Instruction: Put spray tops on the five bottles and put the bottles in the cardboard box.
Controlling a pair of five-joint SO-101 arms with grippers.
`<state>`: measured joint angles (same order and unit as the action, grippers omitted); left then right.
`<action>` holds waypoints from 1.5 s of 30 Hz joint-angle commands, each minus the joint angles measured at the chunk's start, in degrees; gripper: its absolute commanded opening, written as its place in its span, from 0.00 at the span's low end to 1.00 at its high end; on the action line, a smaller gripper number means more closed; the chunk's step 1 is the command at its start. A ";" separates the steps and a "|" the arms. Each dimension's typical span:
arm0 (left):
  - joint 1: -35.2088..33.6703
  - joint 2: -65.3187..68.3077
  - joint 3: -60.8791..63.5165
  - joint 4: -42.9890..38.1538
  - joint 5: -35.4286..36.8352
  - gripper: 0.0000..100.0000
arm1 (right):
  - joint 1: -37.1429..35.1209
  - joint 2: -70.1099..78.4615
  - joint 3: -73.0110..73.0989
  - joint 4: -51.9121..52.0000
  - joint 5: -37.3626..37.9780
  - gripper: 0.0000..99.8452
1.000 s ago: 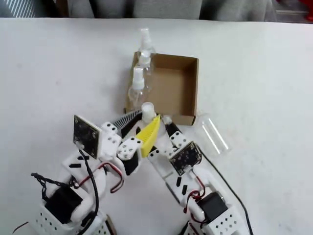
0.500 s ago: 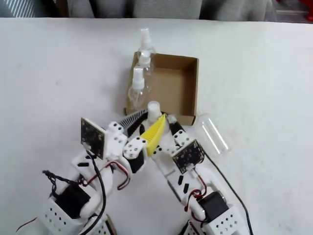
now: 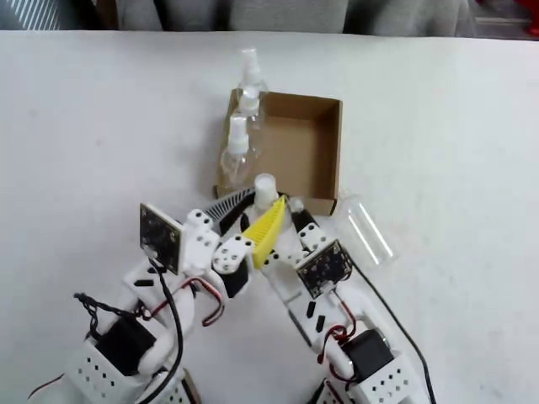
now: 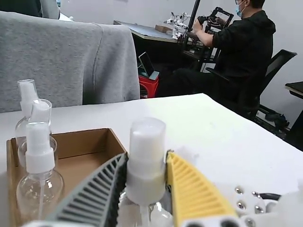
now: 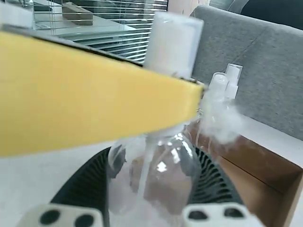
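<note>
Cardboard box (image 3: pixel 324 151) sits mid-desk (image 3: pixel 455 126) with three topped bottles (image 3: pixel 238 143) in a row along its left side. A bare bottle (image 3: pixel 368 229) lies just right of its near corner, and both arms meet at its near wall under a white spray top (image 3: pixel 265 189). From the left wrist, the left claw (image 4: pixel 146 163) — one grey finger (image 4: pixel 94 198), one yellow finger (image 4: pixel 194 194) — pinches that spray top; from the right wrist, the right claw (image 5: pixel 151 189) has its dark fingers (image 5: pixel 90 184) clasped around the upright, clear held bottle (image 5: pixel 158 165).

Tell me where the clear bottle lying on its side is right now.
In the high view the clear bottle lies on the table just right of the cardboard box's near corner, beside the right arm.
</note>
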<state>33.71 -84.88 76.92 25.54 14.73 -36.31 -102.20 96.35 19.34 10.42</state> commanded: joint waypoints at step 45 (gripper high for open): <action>-1.01 -0.13 -18.46 7.74 -11.16 0.22 | 0.48 -0.84 0.44 -0.84 0.35 0.02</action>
<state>33.36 -84.26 62.15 33.98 3.91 -36.40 -102.37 96.35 19.25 10.42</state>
